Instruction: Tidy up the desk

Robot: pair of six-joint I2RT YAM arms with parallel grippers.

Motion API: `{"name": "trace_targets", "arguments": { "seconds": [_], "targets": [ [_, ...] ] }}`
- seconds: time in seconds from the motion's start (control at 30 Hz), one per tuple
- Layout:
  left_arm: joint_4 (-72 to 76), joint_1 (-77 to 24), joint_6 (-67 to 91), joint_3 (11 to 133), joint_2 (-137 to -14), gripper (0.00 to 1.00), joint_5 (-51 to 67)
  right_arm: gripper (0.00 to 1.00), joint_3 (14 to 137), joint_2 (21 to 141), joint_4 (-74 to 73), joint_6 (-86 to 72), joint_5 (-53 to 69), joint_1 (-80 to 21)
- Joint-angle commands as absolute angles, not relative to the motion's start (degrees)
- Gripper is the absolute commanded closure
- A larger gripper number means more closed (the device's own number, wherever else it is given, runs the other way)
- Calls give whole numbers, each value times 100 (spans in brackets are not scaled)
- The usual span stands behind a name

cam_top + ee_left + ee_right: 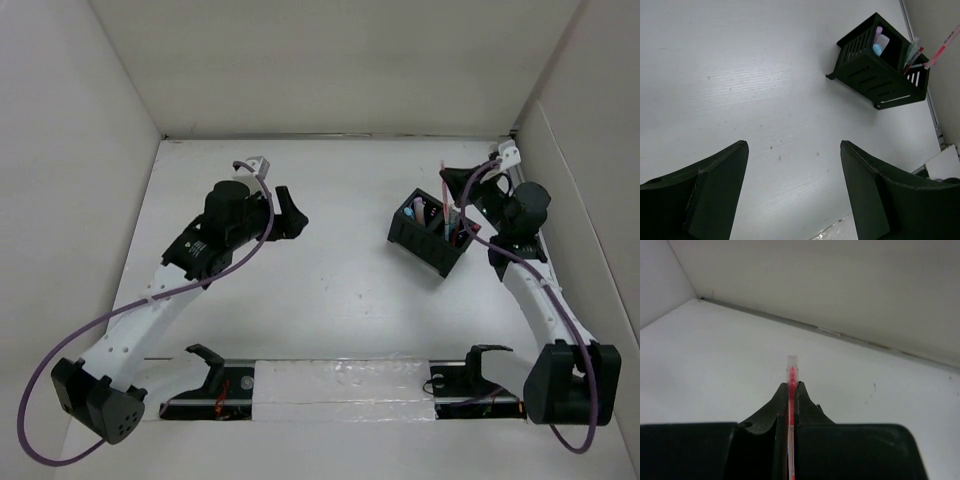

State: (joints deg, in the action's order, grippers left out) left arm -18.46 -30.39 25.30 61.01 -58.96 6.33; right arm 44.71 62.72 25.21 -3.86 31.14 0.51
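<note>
The desk (pixel 330 290) is a wide white tabletop. A black compartmented box (pixel 430 235) stands on it at the right, with pens and small pastel items inside. My right gripper (pixel 792 385) is shut on a thin red pen (pixel 791 371), whose clear cap pokes out past the fingertips. In the top view the right gripper (pixel 457 182) hovers at the box's far side. In the left wrist view the red pen (pixel 946 42) slants up out of the box (pixel 880 70) at its right end. My left gripper (pixel 794 145) is open and empty above bare desk (pixel 740 75), left of centre (pixel 290 212).
White panels (pixel 330 60) wall the desk at the back and on both sides; the right panel stands close behind the box. A strip of clear tape (pixel 340 385) runs along the near edge between the arm bases.
</note>
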Motion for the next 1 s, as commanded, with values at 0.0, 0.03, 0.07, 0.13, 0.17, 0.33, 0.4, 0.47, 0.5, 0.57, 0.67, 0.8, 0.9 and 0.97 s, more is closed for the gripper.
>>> {"name": "trace_targets", "arguments": {
  "seconds": [0.0,0.03,0.07,0.13,0.17,0.33,0.4,0.47,0.5,0.57,0.67,0.8,0.9,0.97],
  "targets": [
    [-1266,-3059,2611,6117,-5704,30,949,100,4010,6468,4374,-1536,4077,657],
    [-1257,-3059,2576,6187,-5791,29,958,100,3921,6582,4655,-1729,4191,772],
    [-1266,-3059,2549,6240,-5844,29,975,100,3833,6766,4902,-1740,4323,869],
    [-1318,-3059,2487,6354,-5985,28,984,100,3587,6916,5535,-1923,4403,1123],
    [-1310,-3059,2453,6381,-6038,28,1002,100,3429,6978,5842,-2012,4412,1247],
    [-1345,-3059,2347,6302,-6047,27,923,100,3033,6672,5363,-1609,4254,1433],
    [-1362,-3059,2320,6267,-6029,27,870,93,2971,6470,4940,-1469,4175,1485],
    [-1362,-3059,2285,6267,-6029,26,818,68,2953,6355,4695,-1319,4114,1485],
    [-1371,-3059,2276,6284,-6038,26,800,58,2971,6285,4589,-1275,4105,1485],
    [-1380,-3059,2224,6424,-6082,25,835,38,3180,6100,4195,-1152,4131,1538],
    [-1424,-3059,2145,6740,-6205,23,896,28,3593,5898,3475,-888,4227,1538],
    [-1468,-3059,2136,7119,-6293,20,984,27,4418,5739,2937,-739,4140,1100],
    [-1512,-3059,2188,7329,-6276,18,1037,38,5138,5722,2217,-213,4131,397],
    [-1512,-3059,2241,7365,-6258,17,1055,64,5456,5722,1674,289,4122,-253]
  ]
}}
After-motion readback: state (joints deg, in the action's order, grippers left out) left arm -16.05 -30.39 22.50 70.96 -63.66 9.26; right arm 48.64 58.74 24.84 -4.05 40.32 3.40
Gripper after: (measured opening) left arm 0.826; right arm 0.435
